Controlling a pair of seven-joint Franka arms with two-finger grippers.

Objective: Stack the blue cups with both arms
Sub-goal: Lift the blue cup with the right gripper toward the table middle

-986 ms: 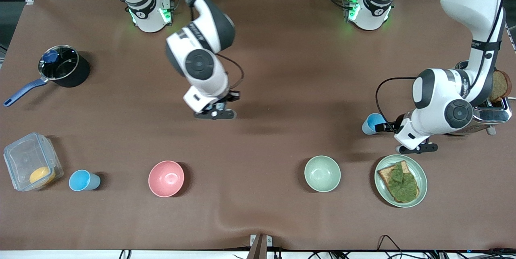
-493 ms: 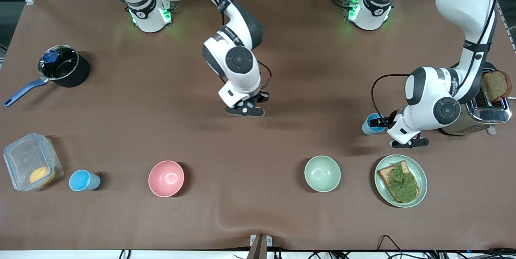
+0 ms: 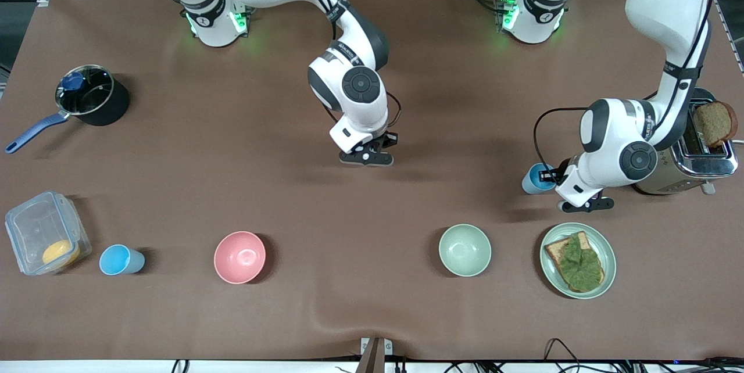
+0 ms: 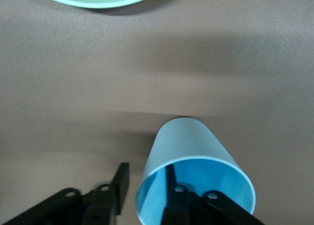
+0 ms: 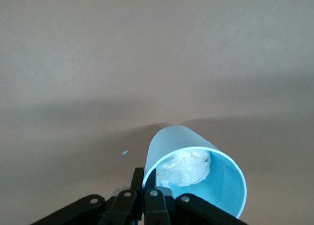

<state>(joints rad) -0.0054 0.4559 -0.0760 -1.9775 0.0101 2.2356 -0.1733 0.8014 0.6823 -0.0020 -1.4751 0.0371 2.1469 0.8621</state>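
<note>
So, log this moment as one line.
right gripper: shut on paper-filled cup over mid-table | left gripper: open astride rim of second cup beside toaster

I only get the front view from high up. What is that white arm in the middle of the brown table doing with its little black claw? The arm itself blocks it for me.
Observer: The right gripper is shut on the rim of a sky-blue plastic cup, over the brown table.
Operator: Is that cup empty?
Observer: No, something white and crumpled sits inside it.
Operator: And the arm by the silver toaster?
Observer: The left gripper straddles the wall of a pale blue plastic cup: one finger is inside and one outside, with a thin gap showing.
</note>
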